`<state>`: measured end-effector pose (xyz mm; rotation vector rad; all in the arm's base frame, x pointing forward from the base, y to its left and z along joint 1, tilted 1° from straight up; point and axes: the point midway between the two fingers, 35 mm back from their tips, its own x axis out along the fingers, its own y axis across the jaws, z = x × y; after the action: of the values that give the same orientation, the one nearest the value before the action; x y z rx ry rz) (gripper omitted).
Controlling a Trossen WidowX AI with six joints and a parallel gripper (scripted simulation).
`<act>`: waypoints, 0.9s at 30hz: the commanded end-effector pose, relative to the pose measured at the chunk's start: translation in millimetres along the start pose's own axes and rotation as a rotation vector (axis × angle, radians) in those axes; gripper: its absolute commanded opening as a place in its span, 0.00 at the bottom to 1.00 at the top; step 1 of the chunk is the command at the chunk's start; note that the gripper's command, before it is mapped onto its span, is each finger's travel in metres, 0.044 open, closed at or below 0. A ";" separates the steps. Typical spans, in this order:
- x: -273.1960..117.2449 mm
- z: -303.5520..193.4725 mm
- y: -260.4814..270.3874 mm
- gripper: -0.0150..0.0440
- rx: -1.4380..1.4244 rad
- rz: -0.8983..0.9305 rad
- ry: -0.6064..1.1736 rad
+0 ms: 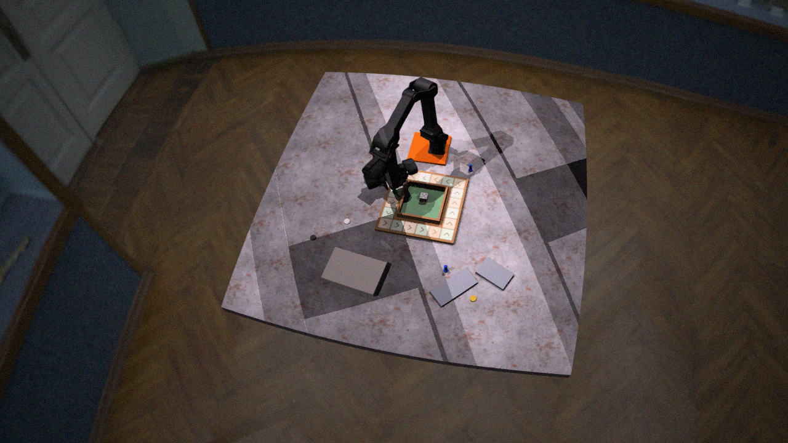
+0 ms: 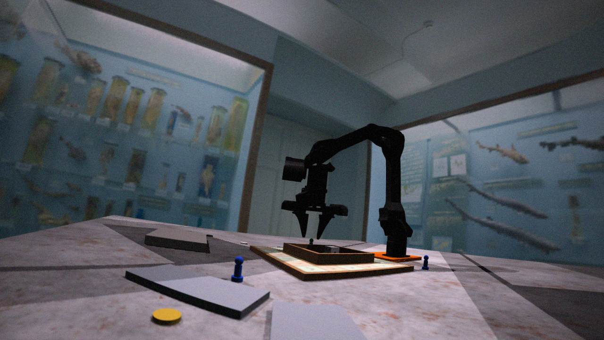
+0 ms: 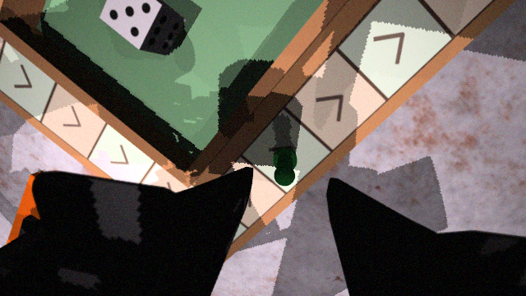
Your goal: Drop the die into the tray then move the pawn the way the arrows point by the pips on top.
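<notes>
The white die [image 1: 423, 195] [image 2: 331, 249] [image 3: 129, 20] lies in the green-floored dice tray [image 1: 420, 219] [image 2: 329, 257] [image 3: 230, 33]. Its top face shows several black pips but is cut off by the wrist view's upper edge. The green pawn [image 2: 311, 241] [image 3: 284, 166] stands on an arrow square of the board [image 1: 415, 237] [image 2: 346, 268] [image 3: 366, 128], beside the tray; in the top view the arm hides it. My gripper [image 2: 311, 236] [image 3: 289, 180] is partly open and empty, pointing down just above the pawn, with a fingertip to either side of it in the wrist view.
Two blue pawns [image 1: 470, 168] [image 1: 446, 269] stand off the board. A beige slab [image 1: 355, 269], two grey slabs [image 1: 452, 286] [image 1: 494, 273], a yellow disc [image 1: 473, 298] [image 2: 166, 315], a white disc [image 1: 346, 221] and a dark disc [image 1: 313, 237] lie on the table.
</notes>
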<state>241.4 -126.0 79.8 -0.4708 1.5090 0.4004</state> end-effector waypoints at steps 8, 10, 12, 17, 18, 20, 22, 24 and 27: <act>18.5 -0.4 2.2 0.59 -0.004 0.009 0.001; 21.6 -0.4 2.4 0.59 -0.004 0.009 0.001; 24.4 -0.5 2.7 0.59 -0.004 0.009 0.001; 25.4 -0.6 2.8 0.46 -0.004 0.009 0.001; 25.4 -0.6 2.8 0.42 -0.004 0.009 0.001; 25.4 -0.6 2.8 0.36 -0.004 0.009 0.001; 25.4 -0.6 2.8 0.34 -0.004 0.009 0.001; 25.4 -0.6 2.8 0.31 -0.004 0.009 0.001; 25.4 -0.6 2.8 0.28 -0.004 0.009 0.001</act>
<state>240.0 -125.4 54.8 -0.4671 1.5148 0.4050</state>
